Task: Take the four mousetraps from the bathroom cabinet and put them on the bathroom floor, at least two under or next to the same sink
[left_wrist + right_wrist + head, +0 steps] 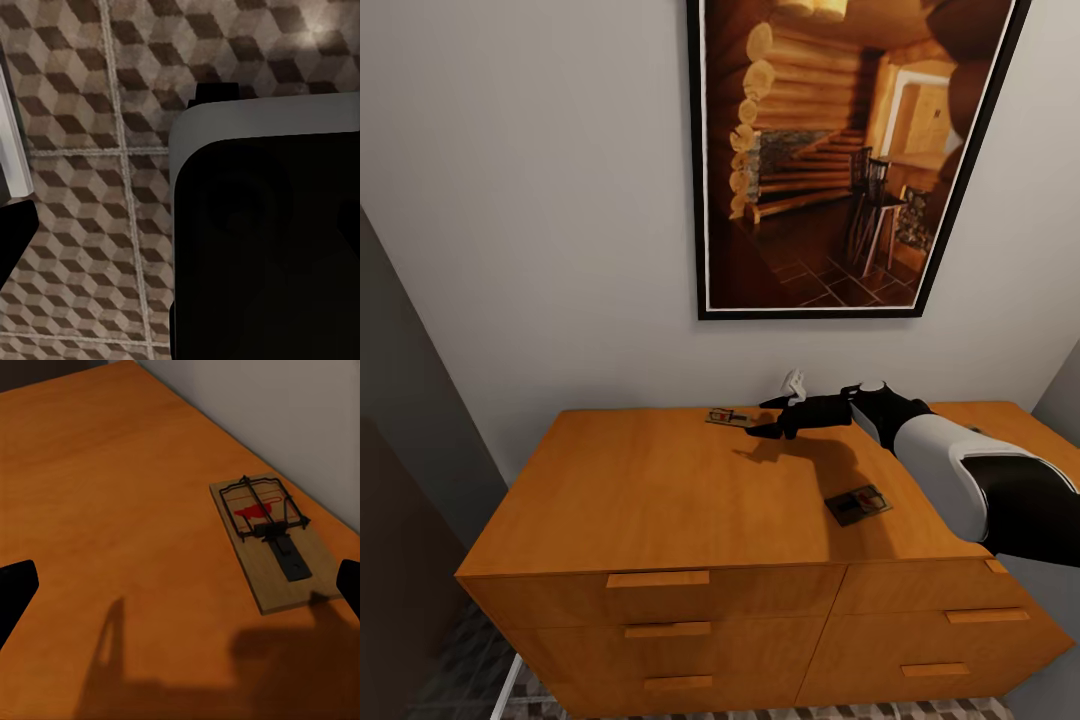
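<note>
While hovering over the cabinet (pixel 690 495): right gripper (pixel 768 417), fingers spread wide, nothing held
Mousetraps: one (pixel 728 417) by the wall under it, another (pixel 858 504) nearer the front
Left gripper: can't tell

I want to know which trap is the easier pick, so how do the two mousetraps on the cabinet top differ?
The far mousetrap lies at the back by the wall, just ahead of the right gripper; the near mousetrap lies toward the front edge, beside the forearm. The far one is lit and tan; the near one looks dark, in shadow. Both lie flat on the cabinet, apart from each other.
</note>
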Motion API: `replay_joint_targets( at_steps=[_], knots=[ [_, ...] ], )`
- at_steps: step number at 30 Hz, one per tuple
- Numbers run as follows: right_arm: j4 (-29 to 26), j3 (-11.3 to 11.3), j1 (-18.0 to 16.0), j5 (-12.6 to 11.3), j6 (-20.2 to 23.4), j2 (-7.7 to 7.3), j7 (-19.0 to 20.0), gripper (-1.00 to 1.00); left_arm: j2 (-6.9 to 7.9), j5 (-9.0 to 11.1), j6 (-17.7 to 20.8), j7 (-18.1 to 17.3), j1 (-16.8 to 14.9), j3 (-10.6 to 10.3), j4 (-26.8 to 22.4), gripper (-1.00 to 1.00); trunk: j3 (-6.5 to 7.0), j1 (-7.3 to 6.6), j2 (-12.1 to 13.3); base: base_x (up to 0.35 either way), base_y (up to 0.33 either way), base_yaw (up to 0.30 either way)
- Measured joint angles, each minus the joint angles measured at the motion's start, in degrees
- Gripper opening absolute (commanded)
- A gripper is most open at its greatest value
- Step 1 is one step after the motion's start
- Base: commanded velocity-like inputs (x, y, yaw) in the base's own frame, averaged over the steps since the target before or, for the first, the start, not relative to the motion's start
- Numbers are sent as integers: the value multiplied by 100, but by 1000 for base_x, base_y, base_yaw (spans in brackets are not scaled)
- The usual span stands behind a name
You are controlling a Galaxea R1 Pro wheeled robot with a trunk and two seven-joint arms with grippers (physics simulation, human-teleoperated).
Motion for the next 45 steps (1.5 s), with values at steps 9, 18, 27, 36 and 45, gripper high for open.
replay_joint_targets(
  at_steps=[9, 18, 27, 36, 45],
  knots=[
    [0, 0, 4, 0, 0, -2, 0, 100, 3, 0, 0, 1, 0, 1, 0, 100, 0, 0, 0, 0, 0, 0],
    [0, 0, 4, 0, -2, -2, -4, 100, 3, 0, 0, 1, 0, 0, 0, 100, 0, 0, 0, 0, 0, 0],
    [0, 0, 4, 0, -7, 1, -1, 100, 5, 0, 0, 1, 0, 0, 0, 100, 0, 0, 0, 0, 0, 0],
    [0, 0, 4, 0, -8, 2, 0, 100, 6, 0, 0, 1, 0, 0, 0, 100, 0, 0, 0, 0, 0, 0],
    [0, 0, 4, 7, -8, -2, -14, 100, 4, 0, 0, 1, 0, 0, 0, 100, 0, 0, 0, 0, 0, 0]
  ],
)
